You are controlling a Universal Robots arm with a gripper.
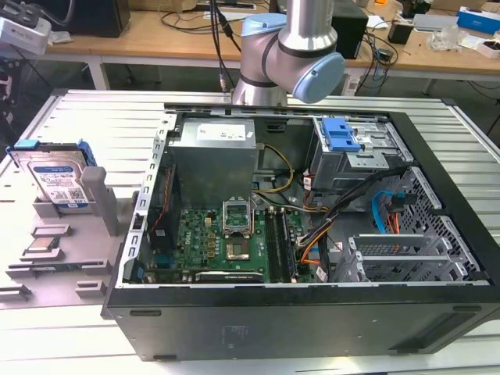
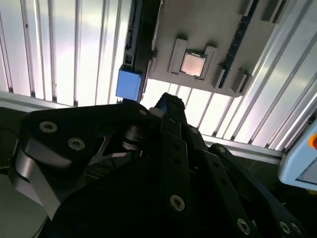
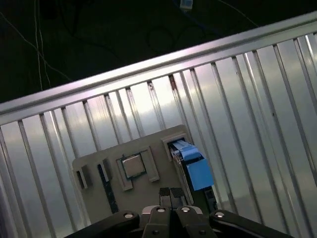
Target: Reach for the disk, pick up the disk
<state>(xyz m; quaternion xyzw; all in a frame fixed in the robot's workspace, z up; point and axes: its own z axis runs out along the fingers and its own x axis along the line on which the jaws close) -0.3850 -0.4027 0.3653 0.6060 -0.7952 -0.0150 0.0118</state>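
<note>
The disk [image 1: 58, 181], a silver drive with a white-and-blue label and a blue side bracket, stands on edge in a slot of a grey fixture [image 1: 74, 262] at the exterior view's left. From above, both wrist views show it edge-on, with the disk's blue bracket [image 3: 194, 168] [image 2: 130, 83] toward the camera. My gripper [image 3: 169, 192] [image 2: 168, 103] hangs well above the fixture, its fingertips together with nothing between them, just beside the disk's blue end in the picture.
A small square processor chip [image 3: 132, 166] [image 2: 193, 64] lies in a recess of the fixture beside the disk. An open computer case [image 1: 437, 312] with a blue ridged latch [image 1: 340, 134] occupies the ribbed metal table [image 1: 94, 125]. The arm's base [image 1: 281, 62] rises behind it.
</note>
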